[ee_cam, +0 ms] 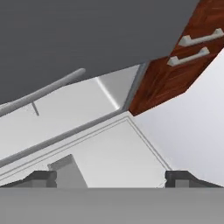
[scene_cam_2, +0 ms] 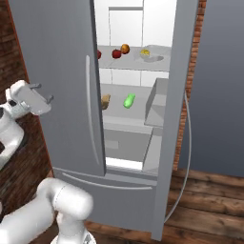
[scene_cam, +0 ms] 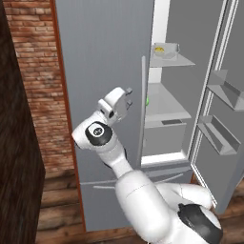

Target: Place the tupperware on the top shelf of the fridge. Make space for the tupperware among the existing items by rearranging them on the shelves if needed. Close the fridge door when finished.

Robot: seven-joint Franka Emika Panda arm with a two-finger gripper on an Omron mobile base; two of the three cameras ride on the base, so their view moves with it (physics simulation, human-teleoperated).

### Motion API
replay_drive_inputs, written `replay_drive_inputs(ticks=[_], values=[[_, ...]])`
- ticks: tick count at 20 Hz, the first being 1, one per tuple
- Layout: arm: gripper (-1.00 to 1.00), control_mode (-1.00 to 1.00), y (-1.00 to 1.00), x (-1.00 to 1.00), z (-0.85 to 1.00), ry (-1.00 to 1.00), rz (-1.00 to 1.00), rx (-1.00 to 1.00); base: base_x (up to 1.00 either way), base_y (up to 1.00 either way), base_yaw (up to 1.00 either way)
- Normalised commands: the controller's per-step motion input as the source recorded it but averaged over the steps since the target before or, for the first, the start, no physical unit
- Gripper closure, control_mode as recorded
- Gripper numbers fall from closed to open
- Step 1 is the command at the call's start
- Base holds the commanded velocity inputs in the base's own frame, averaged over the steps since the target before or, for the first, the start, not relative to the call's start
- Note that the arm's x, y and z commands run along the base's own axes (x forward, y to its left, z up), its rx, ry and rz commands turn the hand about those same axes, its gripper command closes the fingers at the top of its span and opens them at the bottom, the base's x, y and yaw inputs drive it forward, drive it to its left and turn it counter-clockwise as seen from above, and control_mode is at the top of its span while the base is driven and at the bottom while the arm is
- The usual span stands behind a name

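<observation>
Gripper [scene_cam: 127, 96]: jaws spread wide, holding nothing, raised in front of the shut left door and apart from its face.
Fridge [scene_cam: 102, 57]: left door shut, right door swung fully open (its inner bins face the room).
Handle [scene_cam_2: 89, 109]: long upright bar along the left door's free edge, to the right of the gripper.
Tupperware [scene_cam_2: 150, 55]: on the top shelf [scene_cam_2: 162, 64], at its right end, toward the back.
Fruit: red one [scene_cam_2: 116, 54] and orange one [scene_cam_2: 125, 48] left of the tupperware, apart from it.
Lower shelf: bread [scene_cam_2: 105, 101] and green vegetable [scene_cam_2: 129, 100], bare plate to their right.
</observation>
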Motion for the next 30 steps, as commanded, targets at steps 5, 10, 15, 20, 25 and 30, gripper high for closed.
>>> replay_drive_inputs(ticks=[5,10,15,20,25,30], values=[[-1.0,-1.0,-0.19,-1.0,0.57,0.0,0.08,0.34,0.0,0.0,0.0],[-1.0,-1.0,-0.66,-1.0,0.32,-0.04,0.04,0.39,0.0,0.0,0.0],[-1.0,-1.0,-0.68,-1.0,0.06,-0.23,0.0,0.43,0.0,0.0,0.0],[-1.0,-1.0,-0.56,-1.0,0.19,-0.33,0.0,0.41,0.0,0.0,0.0],[-1.0,-1.0,-0.47,-0.98,0.29,-0.28,0.0,0.45,0.0,0.0,0.0],[-1.0,-1.0,-0.71,-0.4,0.32,-0.12,0.0,0.59,0.0,0.0,0.0]])
